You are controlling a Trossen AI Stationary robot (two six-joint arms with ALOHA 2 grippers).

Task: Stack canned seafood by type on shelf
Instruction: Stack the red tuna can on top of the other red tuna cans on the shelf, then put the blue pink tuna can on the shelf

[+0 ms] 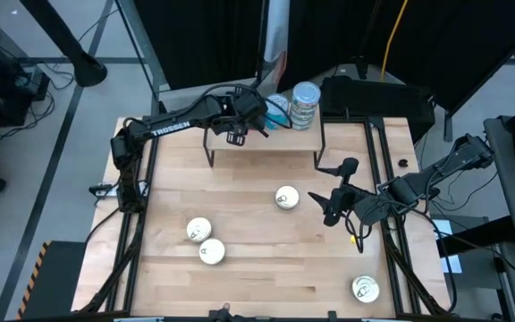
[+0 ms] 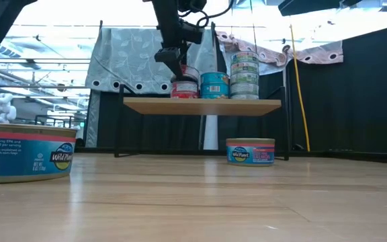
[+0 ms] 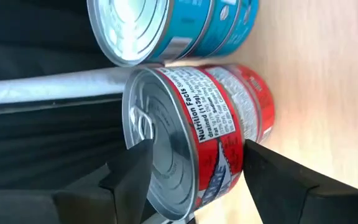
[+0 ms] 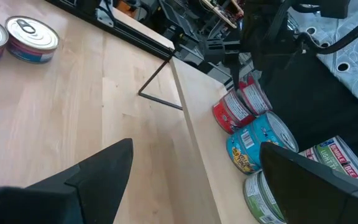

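Left gripper (image 2: 177, 64): over far-left part of shelf (image 2: 201, 105), at red stack (image 2: 184, 85); fingers (image 3: 129, 171) straddle top red tin (image 3: 197, 134) close against it, jaws just opening, nothing clamped.
Right gripper (image 1: 333, 207): spread wide, empty, waiting over table (image 1: 249, 259) right of centre.
Shelf load: red stack left, blue stack (image 2: 214, 85) just beside it, green-label stack (image 2: 244, 75) right.
Loose tins: one mid-table (image 1: 286, 198), two near-left (image 1: 205, 241), one near-right corner (image 1: 365, 288); not yet shelved.
Risk 1: finger drags top red tin on lift-off, stack topples; cause, small clearance.
Risk 2: red tin nudged into blue stack; cause, stacks almost touching.
Risk 3: tin rolls off far edge of shelf.
Hidden: red stack mostly behind left gripper in high view; tin count per stack unclear; whether top red tin sits centred, can't tell; big blue tin (image 2: 24, 151) cut off at low view's left edge.
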